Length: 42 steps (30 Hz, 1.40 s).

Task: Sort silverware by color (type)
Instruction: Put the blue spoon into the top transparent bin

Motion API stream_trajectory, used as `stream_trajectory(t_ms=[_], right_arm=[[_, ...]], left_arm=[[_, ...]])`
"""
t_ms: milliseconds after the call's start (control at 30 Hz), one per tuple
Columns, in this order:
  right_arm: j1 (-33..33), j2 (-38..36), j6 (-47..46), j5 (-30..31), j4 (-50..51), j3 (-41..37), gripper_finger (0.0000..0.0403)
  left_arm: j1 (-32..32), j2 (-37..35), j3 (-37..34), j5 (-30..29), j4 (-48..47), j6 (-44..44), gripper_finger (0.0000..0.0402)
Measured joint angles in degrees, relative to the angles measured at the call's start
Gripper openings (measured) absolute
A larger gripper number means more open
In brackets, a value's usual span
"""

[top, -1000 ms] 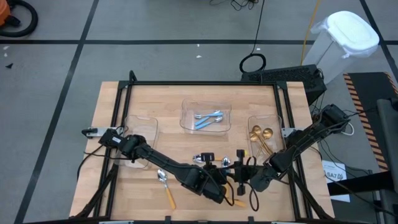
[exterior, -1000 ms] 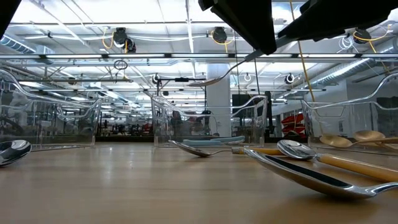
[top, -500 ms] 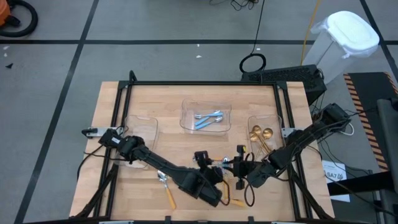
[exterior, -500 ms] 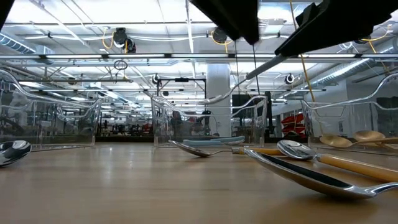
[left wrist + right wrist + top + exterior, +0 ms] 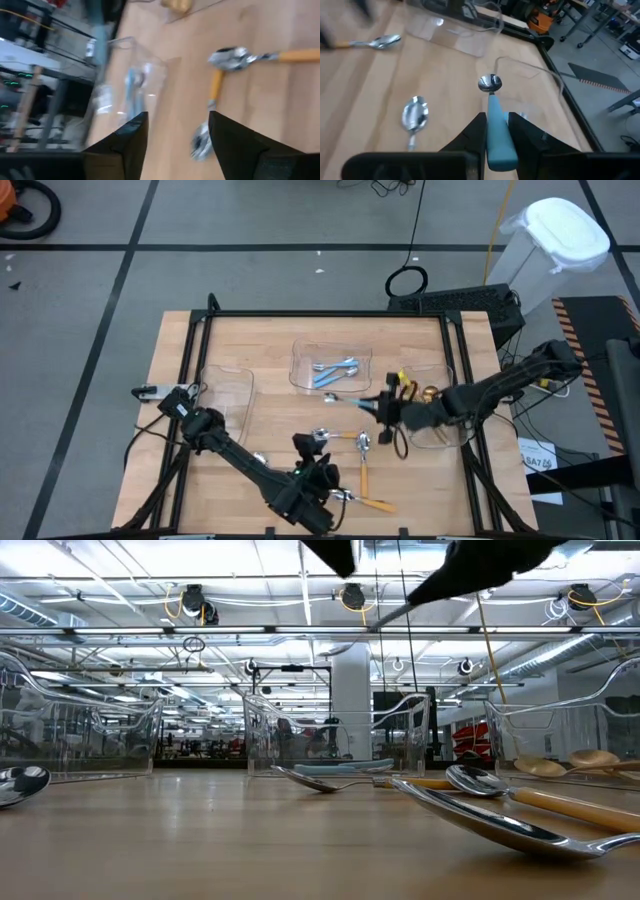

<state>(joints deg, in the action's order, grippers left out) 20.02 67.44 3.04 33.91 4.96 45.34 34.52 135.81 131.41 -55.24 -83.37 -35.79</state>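
My right gripper [image 5: 378,405] hovers between the middle tray [image 5: 298,370] and the right tray [image 5: 447,435], shut on a blue-handled spoon [image 5: 350,397] whose silver bowl [image 5: 490,82] sticks out ahead of the fingers. My left gripper [image 5: 320,465] is open near the table's front edge, nothing between its fingers [image 5: 130,137]. Several orange-handled spoons lie flat on the wood: one [image 5: 364,455] just ahead of the left gripper, one [image 5: 338,436] beside it, one [image 5: 365,502] by the front edge. More blue-handled spoons [image 5: 335,370] lie in the middle tray, gold ones [image 5: 415,392] in the right tray. My right gripper pinches the spoon's blue handle [image 5: 494,106] between its two fingers. The handle lies along the fingers, and the bowl points out past their tips. The fingers come from the table's right, slanting slightly down. The spoon is lifted clear of the table, roughly level.
A clear tray [image 5: 228,392] stands at the left, behind the left arm. Another orange-handled spoon [image 5: 258,459] lies near that arm's forearm. A black frame [image 5: 320,313] runs around the table top. Bare wood shows between the left tray and the middle tray.
The two grippers, close together near the front edge a second ago, have parted. My right gripper has risen and gone toward the far edge, carrying the blue-handled spoon. My left gripper has risen a little and moved slightly toward the table's left, without the spoon.
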Motion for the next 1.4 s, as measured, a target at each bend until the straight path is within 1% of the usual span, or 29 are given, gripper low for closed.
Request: stream_trajectory(t_ms=[100,167,233,300,333,400,567,600,667,767,833,933,1133,1200,1300,1400], right_arm=[[-4.3,-1.4,2.5,-4.4,0.7,0.0,0.0056],[-7.1,-1.5,3.7,-7.8,1.0,0.0,0.0056],[-9.6,-1.4,4.9,-11.2,1.7,0.0,0.0056],[-11.8,-1.3,5.8,-13.9,2.0,0.0,0.0056],[-12.9,-1.2,6.3,-15.0,2.2,0.0,0.0056],[-14.8,-1.2,7.2,-16.3,4.2,0.0,0.0056],[-18.8,-1.5,10.3,-22.1,5.0,0.0,0.0056],[-19.8,-1.4,11.1,-23.5,4.8,0.0,0.0056],[-22.0,-1.4,12.3,-26.2,4.2,0.0,0.0056],[-25.3,-1.5,13.6,-29.9,3.7,0.0,0.0057],[-27.3,-1.4,14.6,-32.6,3.6,0.0,0.0057],[-30.0,-0.8,15.3,-35.7,1.9,0.0,0.0057],[-34.0,3.8,15.2,-38.8,-4.1,0.0,0.0057],[-35.0,6.5,14.9,-38.7,-6.1,0.0,0.0057],[-36.5,10.8,15.0,-38.7,-10.1,0.0,0.0057],[-38.2,14.7,14.9,-38.7,-13.4,0.0,0.0057]], left_arm=[[-0.5,0.0,-1.3,2.8,12.2,9.0,0.0177],[-1.2,0.0,-2.6,6.7,23.4,17.2,0.0160],[-2.2,0.0,-5.3,11.2,34.4,25.1,0.0145],[-3.7,0.0,-8.8,15.0,43.4,31.4,0.0131],[-4.5,0.1,-10.1,16.2,46.2,33.4,0.0125],[-5.8,0.2,-11.4,17.8,48.2,34.8,0.0114],[-7.6,-0.4,-16.2,18.0,47.9,32.1,0.0094],[-7.9,-0.6,-18.4,18.0,49.1,32.0,0.0093],[-8.4,-2.2,-24.2,18.1,56.2,31.7,0.0093],[-8.5,-7.4,-34.9,18.2,69.9,31.9,0.0093],[-7.8,-12.4,-41.9,18.0,75.5,32.2,0.0092],[-6.7,-21.2,-52.7,15.6,83.2,32.4,0.0092],[-3.5,-40.2,-76.4,9.4,104.9,35.9,0.0092],[-2.9,-45.2,-82.6,9.3,111.1,35.9,0.0092],[-2.4,-50.6,-88.9,8.6,117.1,35.5,0.0092],[-2.3,-52.9,-91.1,8.6,118.2,35.5,0.0092]])
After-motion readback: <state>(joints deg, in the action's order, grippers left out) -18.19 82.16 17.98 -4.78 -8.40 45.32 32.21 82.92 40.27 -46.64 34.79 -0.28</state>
